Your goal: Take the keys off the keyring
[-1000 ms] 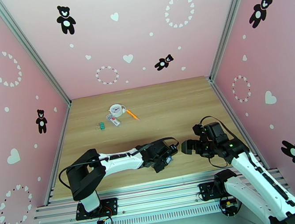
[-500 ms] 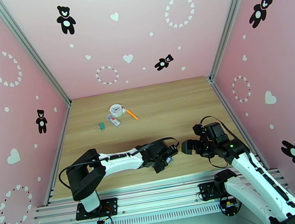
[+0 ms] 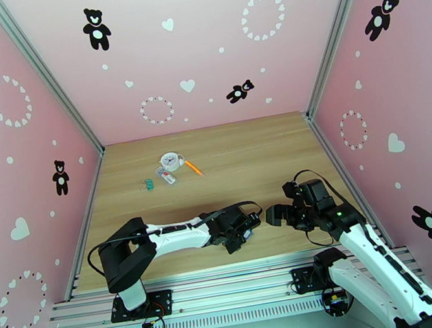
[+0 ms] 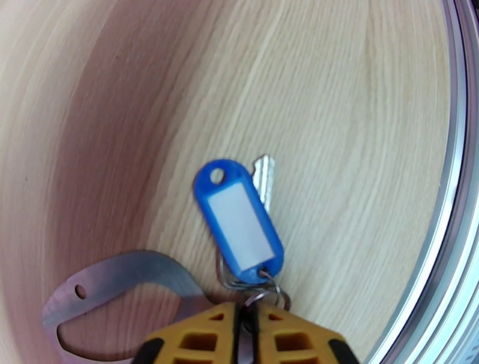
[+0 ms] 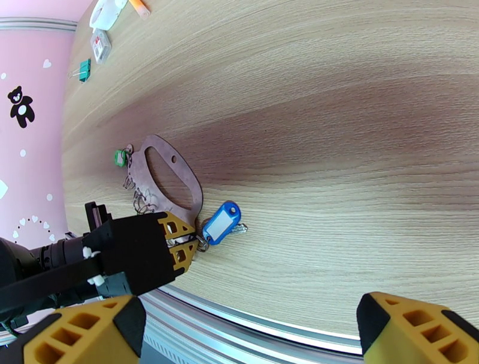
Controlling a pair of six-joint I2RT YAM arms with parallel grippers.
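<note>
1 key (image 4: pixel 264 175) ~half under blue tag (image 4: pixel 238 227)

**Odds & ends at far end of table**

Round white disc (image 3: pixel 170 161) sat nr the back of the wooden table (image 3: pixel 267 153), w/ an orange pen (image 3: pixel 194 167) just beside it on the right. Red-and-white tag (image 3: pixel 166 177) lay just in front of the disc, teal clip (image 3: pixel 148 184) to the tag's left. Pink walls (image 3: pixel 198 53) had bear & heart decals.

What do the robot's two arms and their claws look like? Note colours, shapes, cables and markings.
The left arm and right arm have white shells with black joints and black base plates. Thin black cables loop over the wrists; a small green light glows on the right one. The left claw and right claw have blocky yellow-orange fingers with lattice cut-outs and black edging.
</note>
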